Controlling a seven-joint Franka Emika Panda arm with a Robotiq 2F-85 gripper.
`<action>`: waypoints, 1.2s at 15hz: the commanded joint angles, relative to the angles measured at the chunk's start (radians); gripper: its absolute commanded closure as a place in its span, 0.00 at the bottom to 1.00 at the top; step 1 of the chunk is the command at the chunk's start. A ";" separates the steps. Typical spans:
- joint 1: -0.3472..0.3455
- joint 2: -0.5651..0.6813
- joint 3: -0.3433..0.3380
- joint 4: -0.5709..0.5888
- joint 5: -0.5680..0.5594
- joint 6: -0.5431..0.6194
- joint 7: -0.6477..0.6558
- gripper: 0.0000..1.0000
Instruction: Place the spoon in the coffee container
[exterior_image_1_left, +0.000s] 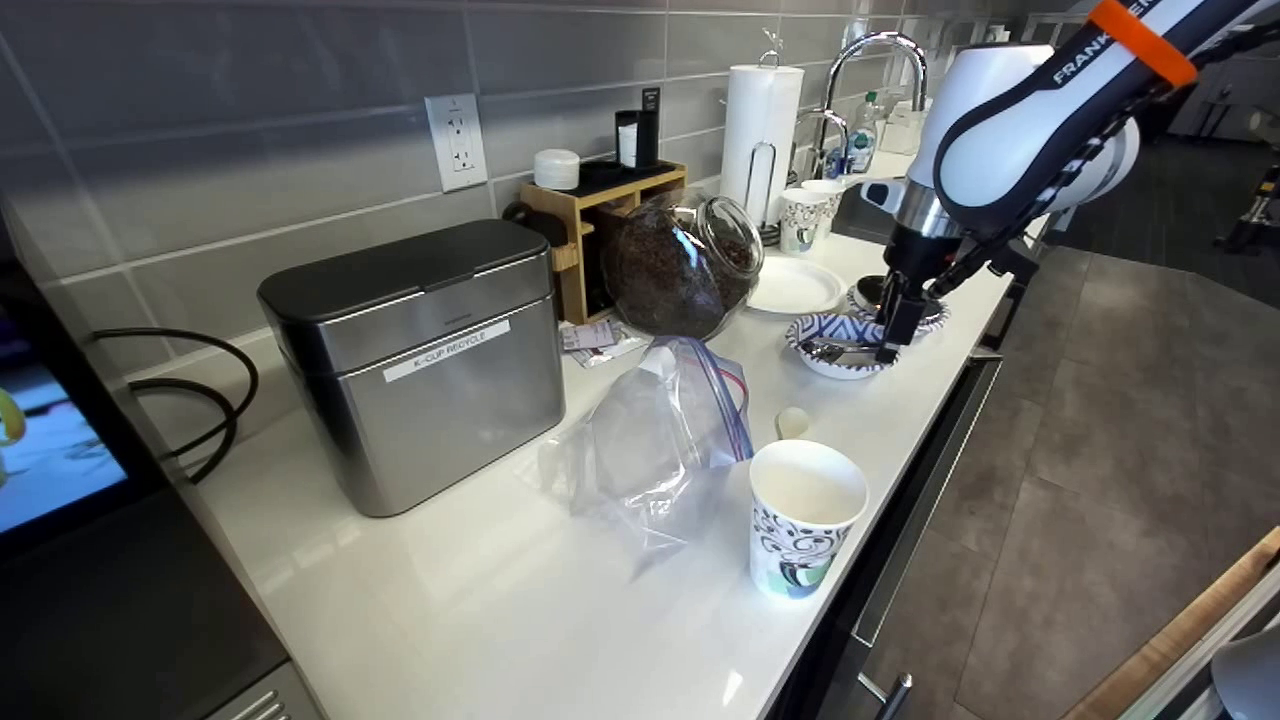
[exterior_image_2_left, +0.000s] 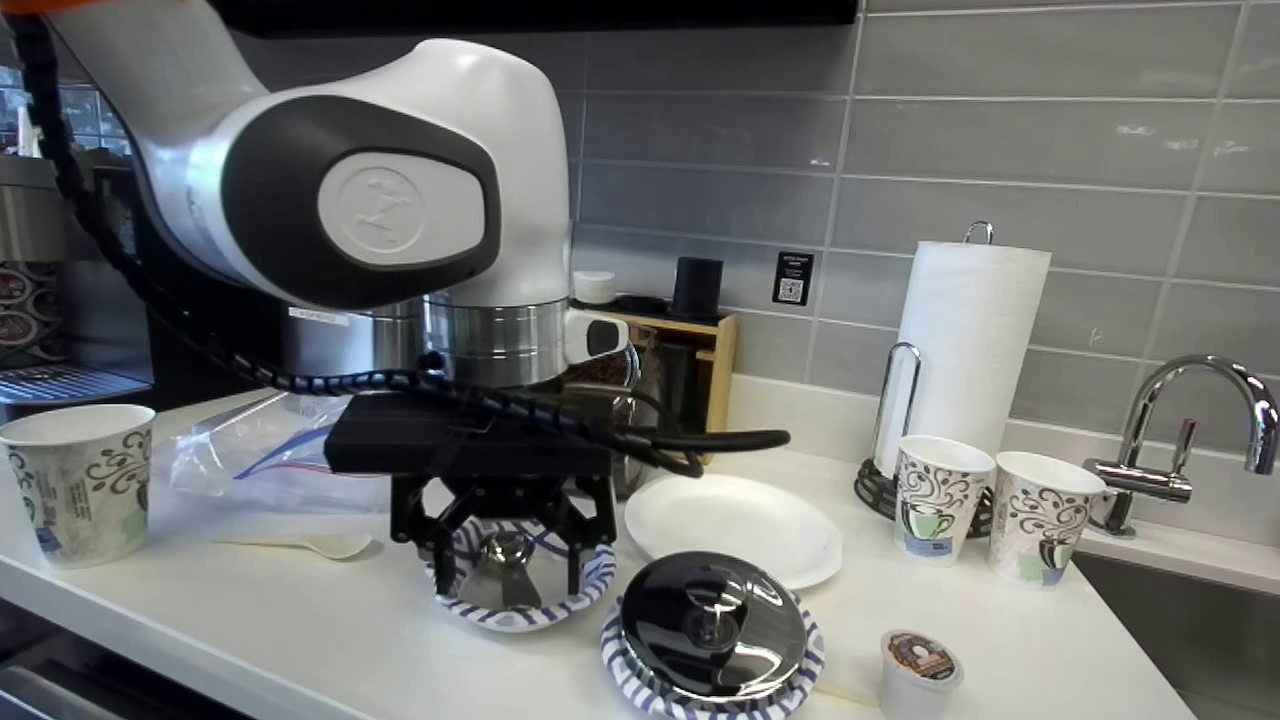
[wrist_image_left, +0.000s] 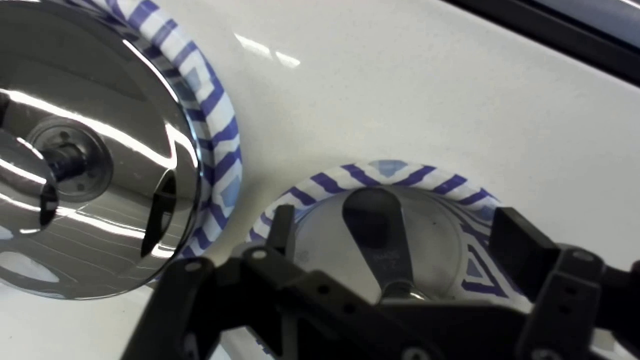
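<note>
Pincer (exterior_image_2_left: 508, 574), jaws wide apart, over the uncovered striped bowl (wrist_image_left: 390, 169), one jaw either side of the metal spoon (wrist_image_left: 381, 235) lying in it; coffee container (exterior_image_1_left: 660, 268) apart from the bowl, to its left in an exterior view

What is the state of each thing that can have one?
Pincer: open, holding nothing
Metal spoon: lying in a bowl, ungripped
Coffee jar: open, not empty
Lid: off, on another bowl
Paper cups: upright, uncovered
Metal box: closed
Plastic bag: lying down, unclear whether sealed
White spoon: lying on the counter
Small tap: not running
Coffee pod: upright, covered
</note>
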 joint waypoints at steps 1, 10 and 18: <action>-0.004 0.019 0.001 0.012 0.052 0.029 -0.032 0.00; -0.004 0.056 0.014 0.039 0.057 0.035 -0.038 0.12; -0.008 0.082 0.035 0.046 0.081 0.075 -0.050 0.19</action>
